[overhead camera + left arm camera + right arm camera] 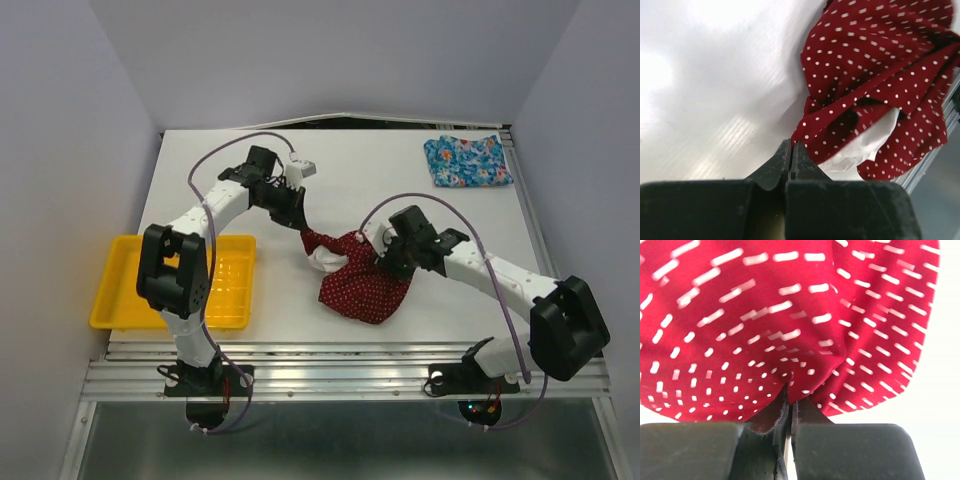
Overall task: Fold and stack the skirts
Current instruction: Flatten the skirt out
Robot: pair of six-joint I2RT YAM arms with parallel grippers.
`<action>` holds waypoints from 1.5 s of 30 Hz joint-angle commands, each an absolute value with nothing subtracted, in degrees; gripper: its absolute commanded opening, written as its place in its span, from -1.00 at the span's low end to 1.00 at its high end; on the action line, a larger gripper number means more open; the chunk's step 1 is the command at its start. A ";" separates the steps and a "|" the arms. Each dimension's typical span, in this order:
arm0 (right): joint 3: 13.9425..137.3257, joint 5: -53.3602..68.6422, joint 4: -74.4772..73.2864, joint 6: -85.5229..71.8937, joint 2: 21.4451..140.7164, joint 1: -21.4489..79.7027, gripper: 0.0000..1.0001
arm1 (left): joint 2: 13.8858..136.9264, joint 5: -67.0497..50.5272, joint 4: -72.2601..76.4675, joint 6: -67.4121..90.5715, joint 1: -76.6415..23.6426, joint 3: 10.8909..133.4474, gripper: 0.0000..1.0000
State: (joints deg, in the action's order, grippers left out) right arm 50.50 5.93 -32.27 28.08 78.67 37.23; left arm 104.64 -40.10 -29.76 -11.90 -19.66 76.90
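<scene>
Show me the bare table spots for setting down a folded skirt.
Free: the far middle of the table, between the left arm and the blue skirt; the far-left corner beyond the yellow tray. Crowded: the centre, where the left pincer and right pincer hold the red skirt.

The dark red dotted skirt (pixel 362 283) lay crumpled at the middle of the table (pixel 400 195) (white lining showing); the blue floral skirt (pixel 467 160) lay folded flat near its far right corner.
</scene>
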 commanded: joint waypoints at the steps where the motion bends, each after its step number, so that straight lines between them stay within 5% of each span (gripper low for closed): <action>1: 50.36 0.18 -27.69 34.18 75.24 27.09 -0.99 | 93.26 -39.73 -30.76 -13.36 -18.11 84.90 -1.00; 10: 50.45 3.77 -20.75 48.67 71.19 9.60 -0.95 | 80.52 -29.36 -29.10 -4.59 -18.19 76.39 -1.00; 14: 52.64 3.61 -14.44 46.34 75.92 6.33 -0.43 | 77.88 -30.14 -26.90 -1.07 -18.89 71.38 -1.00; 15: 56.04 3.08 -13.72 45.01 79.77 6.33 -0.03 | 76.74 -30.15 -26.20 -0.53 -20.03 69.54 -1.00; 17: 60.62 2.99 -13.97 39.94 83.57 6.33 0.13 | 75.33 -31.02 -24.10 1.91 -21.35 66.55 -1.00; 22: 74.68 13.32 -28.70 30.69 89.29 6.33 0.17 | 74.97 -30.23 -22.68 2.37 -25.22 65.04 -1.00; 27: 75.69 34.18 -41.22 24.09 85.52 9.48 0.62 | 74.18 -36.20 -18.65 1.94 -25.31 69.51 -1.00; 30: 70.15 34.10 -40.87 23.55 84.99 12.12 0.68 | 73.04 -37.70 -16.61 -3.05 -27.50 72.67 -1.00; 35: 67.68 37.18 -40.53 22.34 88.67 12.65 0.68 | 75.50 -39.72 -33.44 -25.77 -34.61 75.68 -1.00; 42: 75.05 31.20 -37.62 16.79 97.28 11.00 0.65 | 74.96 -26.48 -42.88 -41.82 -60.90 62.51 -1.00; 44: 78.48 32.16 -37.71 16.00 100.36 9.94 0.65 | 74.88 -22.09 -43.16 -44.38 -62.66 60.04 -0.72; 45: 79.44 32.25 -37.79 15.82 101.15 9.93 0.66 | 74.53 -21.10 -42.98 -44.99 -62.75 60.03 -0.31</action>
